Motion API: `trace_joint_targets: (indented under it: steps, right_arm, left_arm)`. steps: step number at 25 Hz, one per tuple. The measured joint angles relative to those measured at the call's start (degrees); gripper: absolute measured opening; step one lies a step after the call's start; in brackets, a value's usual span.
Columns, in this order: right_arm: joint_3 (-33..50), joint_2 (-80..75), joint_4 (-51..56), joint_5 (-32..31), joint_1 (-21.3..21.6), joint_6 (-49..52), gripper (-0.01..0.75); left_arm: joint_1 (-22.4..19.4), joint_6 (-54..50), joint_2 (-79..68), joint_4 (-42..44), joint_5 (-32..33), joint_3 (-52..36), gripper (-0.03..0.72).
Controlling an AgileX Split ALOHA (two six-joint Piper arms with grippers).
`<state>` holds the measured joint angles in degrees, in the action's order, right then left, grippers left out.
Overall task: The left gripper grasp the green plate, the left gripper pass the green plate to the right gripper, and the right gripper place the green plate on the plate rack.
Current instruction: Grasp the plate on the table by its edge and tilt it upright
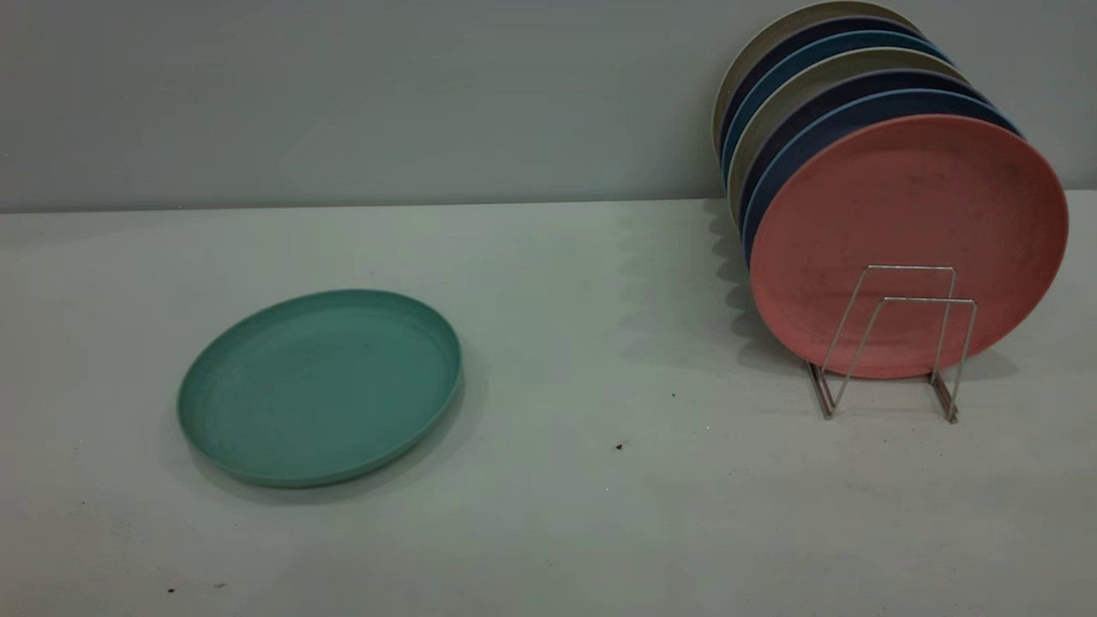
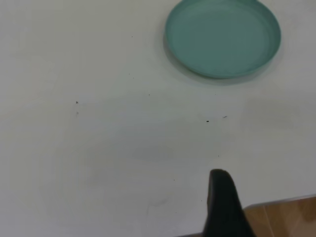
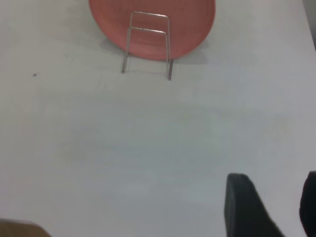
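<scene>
The green plate (image 1: 319,386) lies flat on the white table at the left, rim up and empty. It also shows in the left wrist view (image 2: 222,37), far from my left gripper (image 2: 224,207), which sits back by the table's edge. The plate rack (image 1: 913,268) stands at the right; its two front wire loops are free, and it shows in the right wrist view (image 3: 148,30). My right gripper (image 3: 279,200) is open and empty, well back from the rack. Neither gripper shows in the exterior view.
A salmon-pink plate (image 1: 908,214) stands upright in the rack, with several blue and beige plates (image 1: 823,94) stacked behind it toward the grey wall. The table's edge and brown floor (image 2: 284,217) lie beside my left gripper.
</scene>
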<state>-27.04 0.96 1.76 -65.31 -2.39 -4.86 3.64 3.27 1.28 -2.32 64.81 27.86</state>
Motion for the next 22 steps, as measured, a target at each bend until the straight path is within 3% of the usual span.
trace_joint_targets:
  steps: [14, 22]
  right_arm:
    - [-0.7, 0.0, -0.2, 1.5, 0.0, -0.6, 0.294]
    - [-1.5, -11.5, 1.7, 12.2, 0.0, -4.4, 0.344]
  left_arm:
    - [0.0, 0.5, 0.0, -0.8, -0.5, 0.2, 0.487]
    - [0.0, 0.1, -8.6, -3.0, -12.1, 1.1, 0.487]
